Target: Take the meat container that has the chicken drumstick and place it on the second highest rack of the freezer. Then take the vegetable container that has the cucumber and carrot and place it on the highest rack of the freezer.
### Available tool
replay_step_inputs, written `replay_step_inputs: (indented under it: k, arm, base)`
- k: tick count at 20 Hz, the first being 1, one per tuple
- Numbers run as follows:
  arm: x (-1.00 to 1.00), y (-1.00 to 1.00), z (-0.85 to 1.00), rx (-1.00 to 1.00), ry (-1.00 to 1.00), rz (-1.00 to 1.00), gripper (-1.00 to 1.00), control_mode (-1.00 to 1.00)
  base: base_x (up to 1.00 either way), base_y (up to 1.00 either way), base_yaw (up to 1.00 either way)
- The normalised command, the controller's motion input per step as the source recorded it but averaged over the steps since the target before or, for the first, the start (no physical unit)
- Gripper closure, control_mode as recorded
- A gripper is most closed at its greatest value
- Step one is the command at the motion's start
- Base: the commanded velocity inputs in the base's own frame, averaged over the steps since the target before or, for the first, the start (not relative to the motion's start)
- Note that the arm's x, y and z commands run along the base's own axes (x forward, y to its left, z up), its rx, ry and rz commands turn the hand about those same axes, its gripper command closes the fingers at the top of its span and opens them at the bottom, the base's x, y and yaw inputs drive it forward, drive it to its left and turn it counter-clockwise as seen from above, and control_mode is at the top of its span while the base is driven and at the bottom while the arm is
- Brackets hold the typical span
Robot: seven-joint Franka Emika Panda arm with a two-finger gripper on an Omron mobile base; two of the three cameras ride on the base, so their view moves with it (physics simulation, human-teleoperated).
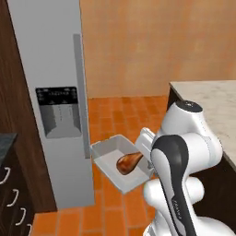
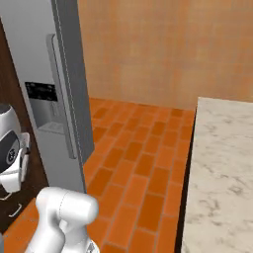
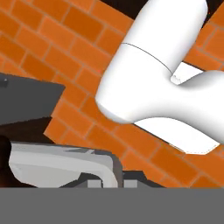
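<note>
Gripper (image 1: 148,156) is clamped on the near rim of the meat container (image 1: 108,150); fingers pinched tight on the tray wall, not spread. Fingertips themselves are mostly hidden behind the arm's dark forearm in the left base view, so exact contact line can't be read.

Tray hangs in the air over the orange tile floor (image 1: 115,108), out ahead of the fingers and tilted a bit, far corner lower. Chicken drumstick (image 1: 129,162) lies inside it, just ahead of the fingers, bulbous end away from them, thin bone end pointing back toward the grip.

Freezer (image 1: 48,69) stands beyond the tray's far side, door open, long grey bar handle (image 1: 79,92) just past the tray's far corner. Whether they touch can't be told. Dispenser panel (image 1: 58,110) sits on the door face.

Hand view: grey tray rim (image 3: 61,164) right at the fingertips, brick floor behind.

Marble counter (image 2: 222,163) is off to the other side of the fingers, well apart from tray.
</note>
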Motion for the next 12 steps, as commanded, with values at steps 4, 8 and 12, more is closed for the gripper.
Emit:
replay_step_inputs:
  k: [4, 8, 12]
  arm:
    - [0.0, 0.0, 0.0, 0.0, 0.0, 0.0, 1.0, 1.0]
    - [0.0, 0.0, 0.0, 0.0, 0.0, 0.0, 1.0, 1.0]
    - [0.0, 0.0, 0.0, 0.0, 0.0, 0.0, 1.0, 1.0]
  base:
    - [0.96, -1.0, -0.17]
    - [1.0, -0.87, -0.06]
    - [1.0, -0.36, 0.0]
